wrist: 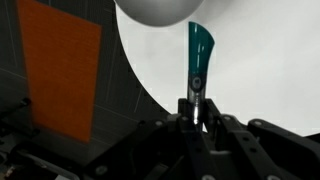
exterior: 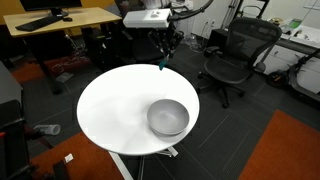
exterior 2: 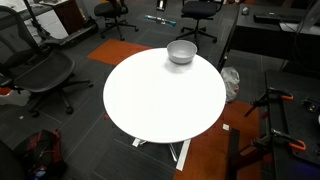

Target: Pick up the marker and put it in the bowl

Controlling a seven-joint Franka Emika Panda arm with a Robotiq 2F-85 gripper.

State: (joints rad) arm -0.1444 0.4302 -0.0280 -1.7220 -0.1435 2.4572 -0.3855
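Observation:
My gripper (exterior: 167, 48) hangs over the far edge of the white round table (exterior: 110, 105) and is shut on the marker (exterior: 162, 66), a thin dark teal stick pointing down from the fingers. In the wrist view the marker (wrist: 200, 50) sticks out from between the shut fingers (wrist: 197, 108) over the table's edge. The grey metallic bowl (exterior: 168, 117) stands on the table on the side nearer the camera, apart from the gripper. The bowl also shows in an exterior view (exterior 2: 181, 52) and at the top of the wrist view (wrist: 160, 10). The bowl looks empty.
A black office chair (exterior: 235, 55) stands beside the table and a wooden desk (exterior: 60, 20) stands behind it. Orange carpet (exterior: 285, 150) lies on the floor. More chairs (exterior 2: 40, 75) and a white bag (exterior 2: 231, 82) stand around the table.

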